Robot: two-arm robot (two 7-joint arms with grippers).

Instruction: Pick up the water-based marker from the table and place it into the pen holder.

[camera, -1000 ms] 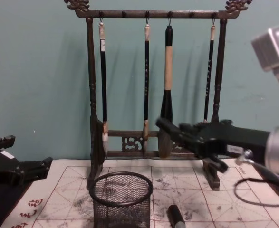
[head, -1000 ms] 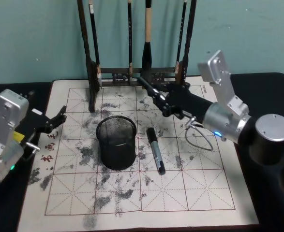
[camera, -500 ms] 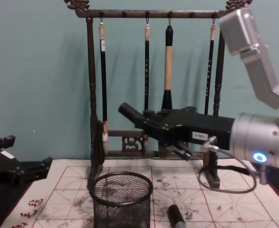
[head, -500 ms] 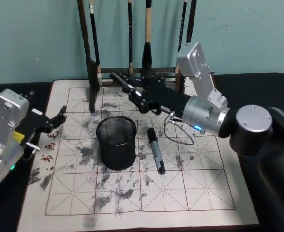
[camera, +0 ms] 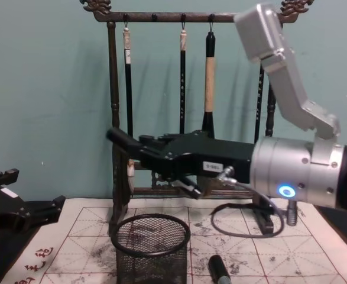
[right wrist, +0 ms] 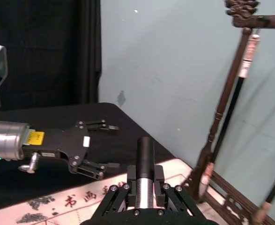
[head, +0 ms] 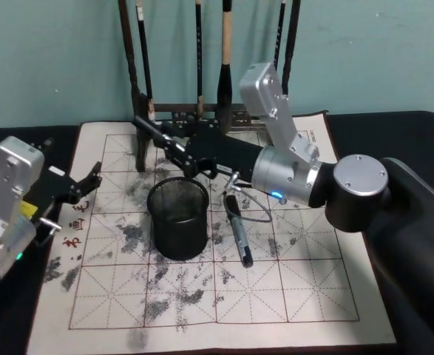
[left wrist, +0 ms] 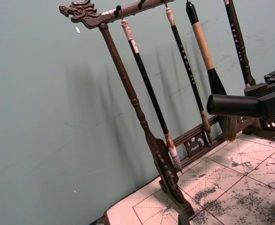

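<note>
1. The right hand [head: 174,144] reaches from the right side across the mat [head: 276,296]. Its fingers are closed tightly on a black marker [head: 148,128].
2. In the right wrist view, the black marker [right wrist: 145,152] sits between the two fingers and sticks out forward past them.
3. In the chest view, the black marker [camera: 123,141] is held at a slant in the air and its free end points up and to the robot's left. It is above the pen holder [camera: 152,260] and does not touch the rim.
4. The pen holder [head: 176,229] stands upright on the mat, near the middle, in front of the brush rack [head: 139,96].
5. A second marker [head: 239,231] lies flat on the mat, just beside the pen holder on its right side, apart from it.
6. The left hand [head: 92,183] is at the left edge of the mat, low over the dark surface [head: 394,122]. Its fingers are spread apart and hold nothing.
7. The mat has a red grid and many grey ink stains.
8. Several brushes [camera: 209,77] hang from the top bar of the brush rack.
</note>
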